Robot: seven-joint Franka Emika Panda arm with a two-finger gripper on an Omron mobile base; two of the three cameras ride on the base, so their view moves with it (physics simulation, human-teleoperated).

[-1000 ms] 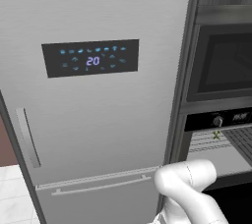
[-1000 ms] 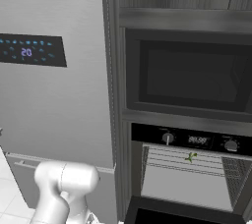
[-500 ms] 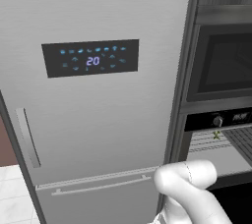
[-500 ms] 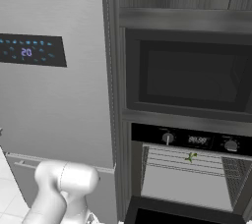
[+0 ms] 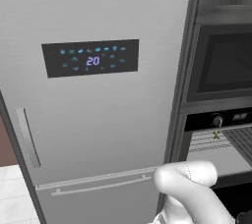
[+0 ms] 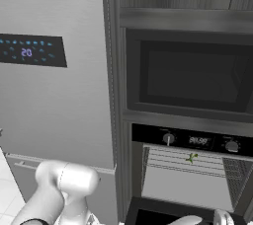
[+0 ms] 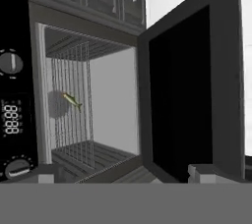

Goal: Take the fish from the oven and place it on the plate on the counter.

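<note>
The oven [image 6: 197,141] stands open, its dark door [image 7: 189,95] swung out and its silver wire racks [image 7: 74,110] showing. The fish [image 7: 72,101], tiny, slender and olive-yellow, lies on a rack inside the cavity; it is also visible as a small green speck, the fish [image 6: 191,158] and the fish [image 5: 215,134], just under the knob panel. My gripper [image 7: 127,176] is open in front of the oven mouth, well short of the fish, with nothing between its fingertips [image 7: 47,174]. The hand view is rolled sideways. The plate and the counter are out of view.
A tall steel fridge [image 5: 93,120] with a lit display [image 5: 91,61] stands left of the oven column. A black microwave [image 6: 192,76] sits above the oven, dark cabinets above that. The open oven door juts out beside my hand. Pale floor tiles [image 5: 12,193] lie at lower left.
The arm's white elbow has turned very slightly in both base views. Oven, fish and fridge stand as before.
</note>
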